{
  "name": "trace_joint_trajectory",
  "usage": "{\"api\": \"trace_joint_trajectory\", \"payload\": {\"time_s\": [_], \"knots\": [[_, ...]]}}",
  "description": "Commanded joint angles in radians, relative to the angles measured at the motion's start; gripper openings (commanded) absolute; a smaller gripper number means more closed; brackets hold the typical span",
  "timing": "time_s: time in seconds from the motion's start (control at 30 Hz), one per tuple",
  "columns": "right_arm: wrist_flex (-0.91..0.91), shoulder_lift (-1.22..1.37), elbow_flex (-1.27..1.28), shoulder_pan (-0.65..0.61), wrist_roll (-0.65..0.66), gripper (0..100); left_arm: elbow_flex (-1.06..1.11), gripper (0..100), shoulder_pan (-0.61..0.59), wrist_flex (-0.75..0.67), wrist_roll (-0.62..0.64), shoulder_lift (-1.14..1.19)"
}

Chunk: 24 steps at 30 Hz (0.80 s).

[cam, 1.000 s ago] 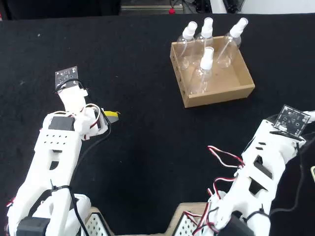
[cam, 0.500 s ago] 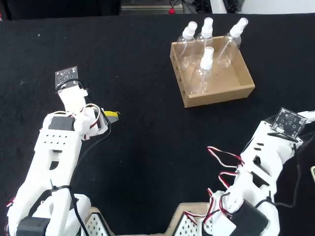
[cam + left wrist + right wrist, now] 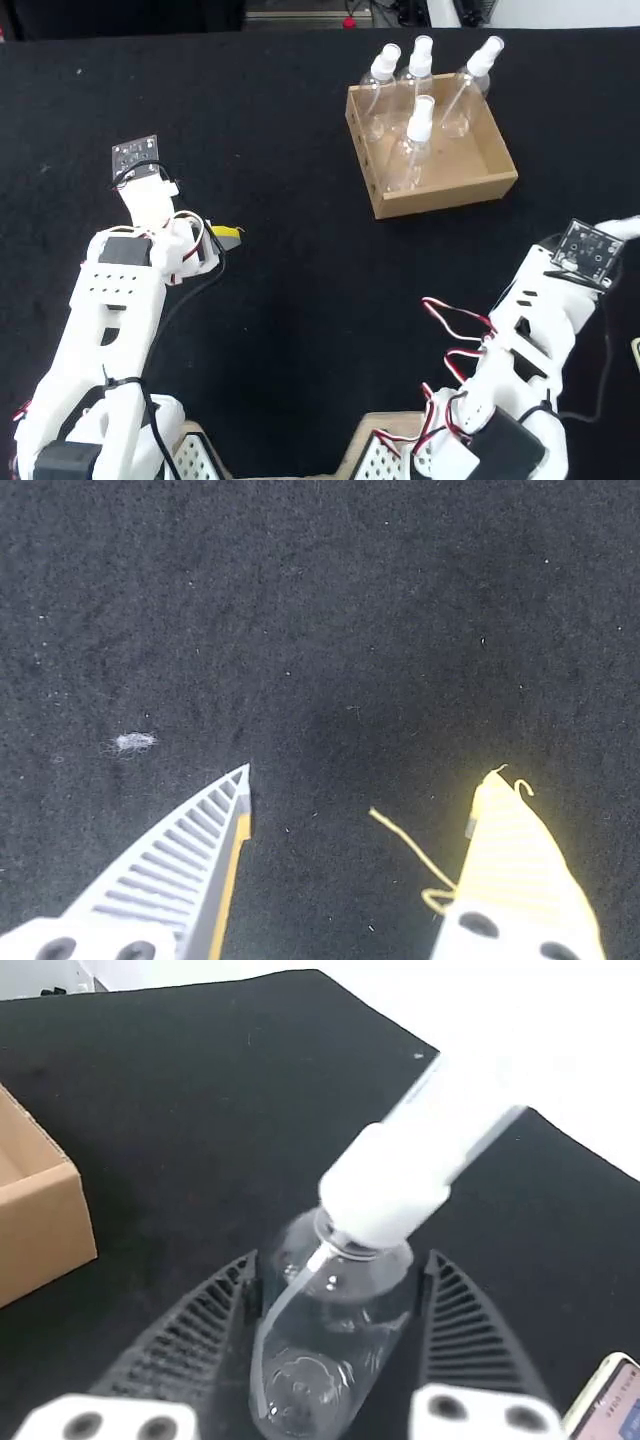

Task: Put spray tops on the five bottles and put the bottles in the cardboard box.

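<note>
In the right wrist view, my right gripper [image 3: 340, 1260] is closing on a clear bottle [image 3: 335, 1330]. The bottle has a white spray top [image 3: 400, 1180] on it and sticks out past the fingertips. In the high view this arm [image 3: 545, 300] is at the lower right, short of the cardboard box [image 3: 495, 160]. Several clear bottles with spray tops [image 3: 415, 135] stand in the box. My left gripper [image 3: 370, 790] hangs open over bare black mat with nothing between its fingers. Its yellow fingertip [image 3: 228, 236] shows at the table's left.
The box's corner [image 3: 35, 1210] lies beyond and to one side of the bottle between the right fingers. A phone [image 3: 612, 1400] lies by the table's right edge. The black mat [image 3: 300, 200] between the two arms and the box is open room.
The right arm has shifted slightly left and down, and its gripper, open before, is now closing on the bottle. The left arm has not moved.
</note>
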Motion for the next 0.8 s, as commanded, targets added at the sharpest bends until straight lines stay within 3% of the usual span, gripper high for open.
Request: {"api": "trace_joint_trajectory", "payload": {"time_s": [0.0,0.2,0.27,0.4,0.53,0.67,0.77], "knots": [[-0.032,-0.002,-0.038,0.011,-0.002,14.9,-0.004,33,0.001,-0.018,0.000,-0.011],[-0.018,-0.097,-0.039,0.011,-0.002,14.7,-0.004,33,0.001,-0.020,0.000,-0.011],[0.061,-0.168,-0.056,0.003,-0.002,14.6,-0.004,33,0.001,-0.020,0.000,-0.011],[0.486,-0.340,-0.231,-0.035,-0.003,14.8,-0.005,33,0.001,-0.020,0.000,-0.011],[0.875,-0.440,-0.486,-0.120,-0.098,14.8,-0.007,33,0.001,-0.020,0.000,-0.011],[0.921,-0.409,-0.615,-0.247,-0.127,14.8,-0.005,33,0.001,-0.020,0.000,-0.011],[0.847,-0.332,-0.630,-0.322,-0.127,14.8,-0.005,33,0.001,-0.017,0.000,-0.011]]}}
